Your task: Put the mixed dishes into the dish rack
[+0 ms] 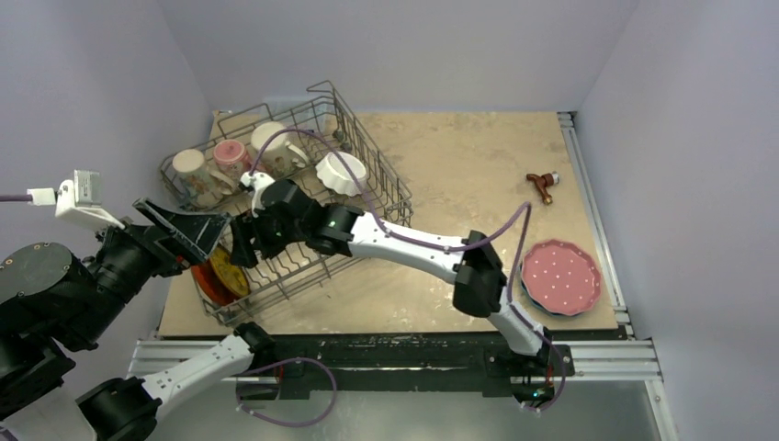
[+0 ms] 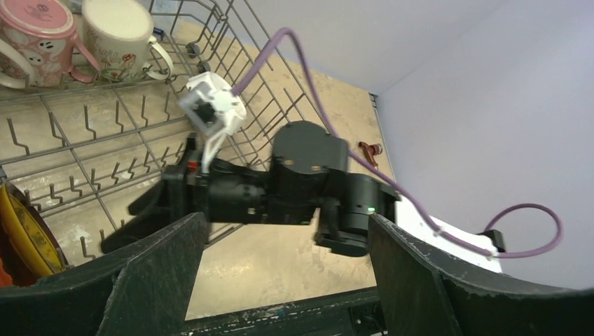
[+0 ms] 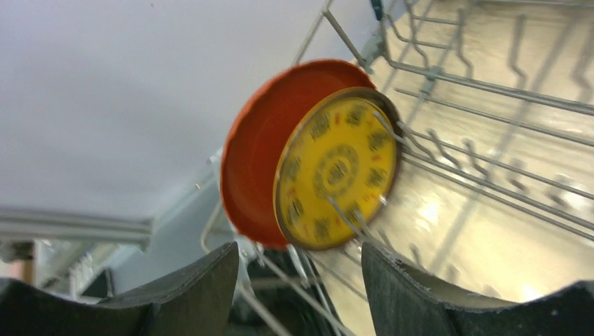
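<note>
Rack (image 1: 355, 119) holds three mugs (image 1: 230, 156), one bowl (image 1: 341, 172), one orange plate (image 1: 213, 280), one yellow plate; two plates (image 1: 560, 276) outside.

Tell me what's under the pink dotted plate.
A blue plate lies under the pink dotted plate; only a sliver of its rim shows along the near edge. The rest of it is covered.

Under the pink white-dotted plate (image 1: 561, 275), only a thin rim of the blue plate (image 1: 531, 301) showing. Red-orange plate (image 1: 207, 283) half covered from above by the left gripper (image 1: 207, 234); cut off at the left edge of the left wrist view; smeared by blur in the right wrist view. Pink mug (image 2: 31, 35) cropped at the top left corner. Small reddish-brown thing (image 1: 542, 186) far right on the counter (image 1: 478, 165): too small to tell. Fingertips of the right gripper (image 1: 243, 246) lost among the dish rack (image 1: 367, 147) wires.
</note>
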{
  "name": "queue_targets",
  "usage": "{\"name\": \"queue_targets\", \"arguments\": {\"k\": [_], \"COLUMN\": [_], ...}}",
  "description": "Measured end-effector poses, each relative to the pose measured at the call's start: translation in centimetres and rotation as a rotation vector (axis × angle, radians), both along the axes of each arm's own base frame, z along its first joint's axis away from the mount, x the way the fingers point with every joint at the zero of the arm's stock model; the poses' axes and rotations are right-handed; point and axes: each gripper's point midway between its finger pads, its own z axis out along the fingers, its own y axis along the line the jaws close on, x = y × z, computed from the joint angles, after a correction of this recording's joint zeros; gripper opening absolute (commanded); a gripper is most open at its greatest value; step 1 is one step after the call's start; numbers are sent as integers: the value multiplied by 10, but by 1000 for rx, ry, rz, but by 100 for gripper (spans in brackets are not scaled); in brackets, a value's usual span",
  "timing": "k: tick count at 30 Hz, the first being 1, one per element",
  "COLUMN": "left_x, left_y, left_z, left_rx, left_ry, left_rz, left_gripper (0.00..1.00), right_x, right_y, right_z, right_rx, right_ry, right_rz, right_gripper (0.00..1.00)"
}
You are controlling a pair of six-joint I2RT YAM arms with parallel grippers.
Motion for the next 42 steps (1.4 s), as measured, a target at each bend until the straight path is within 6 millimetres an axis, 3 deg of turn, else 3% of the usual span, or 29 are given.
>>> {"name": "queue_targets", "arguments": {"k": [4, 6, 9, 11, 15, 17, 19, 24, 29, 33, 42], "left_x": [12, 21, 39, 51, 75, 87, 93, 102, 88, 69, 25], "left_y": [-10, -18, -37, -52, -79, -94, -104, -120, -114, -99, -74], "left_z": [-1, -4, -15, -17, -18, -19, -22, -30, -26, -25, -32], "left_rx": [17, 29, 61, 70, 79, 88, 100, 130, 122, 130, 128], "left_ry": [-11, -14, 4, 18, 37, 44, 51, 78, 60, 46, 73], "left_rz": [-6, -16, -42, -60, -94, -120, -146, -192, -216, -227, -281], "left_gripper": [85, 85, 85, 85, 85, 85, 85, 86, 87, 88, 89], "right_x": [10, 23, 41, 55, 72, 72, 69, 65, 64, 60, 36], "right_y": [-58, -100, -169, -223, -336, -392, -433, -512, -551, -570, -598], "right_z": [32, 58, 100, 126, 148, 140, 127, 76, 7, -40, -104], "right_rx": [-64, -82, -94, -99, -127, -169, -209, -324, -492, -579, -631], "right_ry": [-133, -224, -345, -403, -473, -480, -460, -323, -117, 61, 395], "right_rz": [-12, -67, -199, -327, -625, -782, -905, -1207, -1404, -1496, -1573], "right_gripper": [71, 72, 74, 80, 94, 94, 93, 93, 92, 91, 87]}}
